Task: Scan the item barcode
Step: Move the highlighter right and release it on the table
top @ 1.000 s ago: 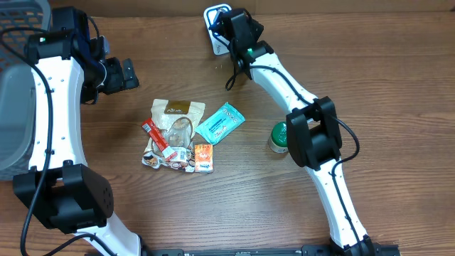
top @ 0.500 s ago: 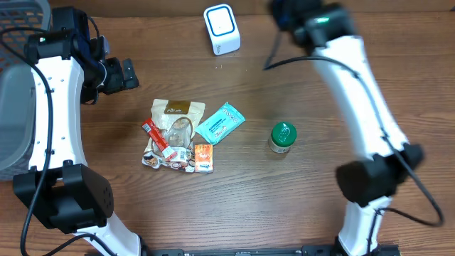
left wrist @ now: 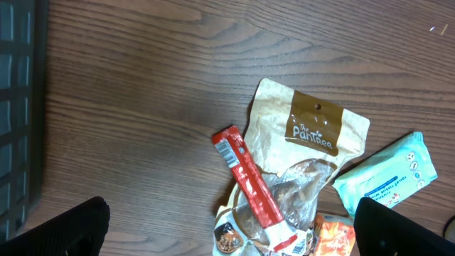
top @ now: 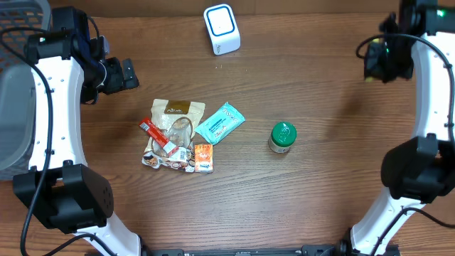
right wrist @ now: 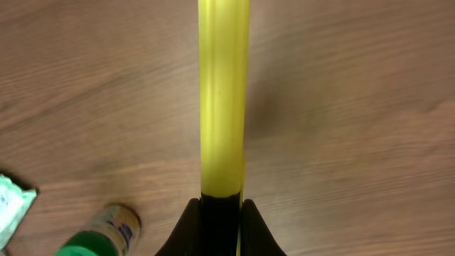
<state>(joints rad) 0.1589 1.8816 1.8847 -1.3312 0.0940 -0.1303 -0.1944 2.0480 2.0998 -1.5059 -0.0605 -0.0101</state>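
A pile of items lies left of the table's centre: a brown pouch [top: 177, 108] [left wrist: 313, 131], a red stick packet [top: 155, 136] [left wrist: 249, 181] with a barcode at its end, a teal wipes pack [top: 220, 122] [left wrist: 387, 174] and an orange packet [top: 203, 156]. A green-lidded jar [top: 282, 136] [right wrist: 99, 235] stands apart to the right. My left gripper [top: 122, 73] [left wrist: 227, 238] hangs open just off the pile's far left corner, holding nothing. My right gripper [top: 384, 60] [right wrist: 220, 220] is shut on a long yellow tool with a black end [right wrist: 222, 92], high at the far right.
A white box-shaped device [top: 221, 28] with a blue outline stands at the back middle. A grey bin [top: 13, 107] and a dark mesh basket [top: 21, 14] [left wrist: 18, 107] sit along the left edge.
The right arm has swung from the white device at the back middle over to the far right edge, its gripper staying shut. The left arm and the items have not moved.
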